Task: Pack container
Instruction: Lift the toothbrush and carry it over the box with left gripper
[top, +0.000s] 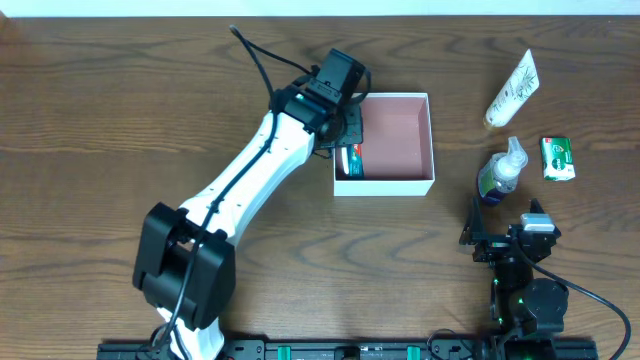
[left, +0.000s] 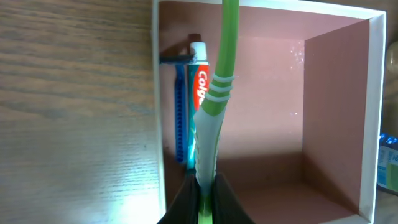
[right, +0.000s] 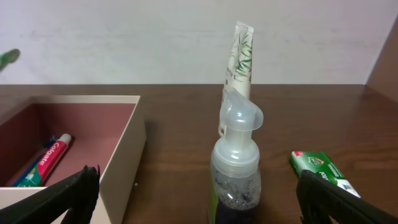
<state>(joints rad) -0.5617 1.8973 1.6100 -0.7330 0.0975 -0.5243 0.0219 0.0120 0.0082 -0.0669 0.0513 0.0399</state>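
Observation:
The container is a square white box with a dusty-pink inside, at the table's middle; it also shows in the left wrist view and the right wrist view. A Colgate toothpaste tube and a blue razor lie along its left wall. My left gripper is shut on a green and white toothbrush, held over the box's left side. My right gripper is open and empty, just in front of a pump bottle that stands upright.
A white tube with a leaf print stands at the right rear, also in the right wrist view. A green packet lies right of the bottle. The left arm reaches across the table's middle.

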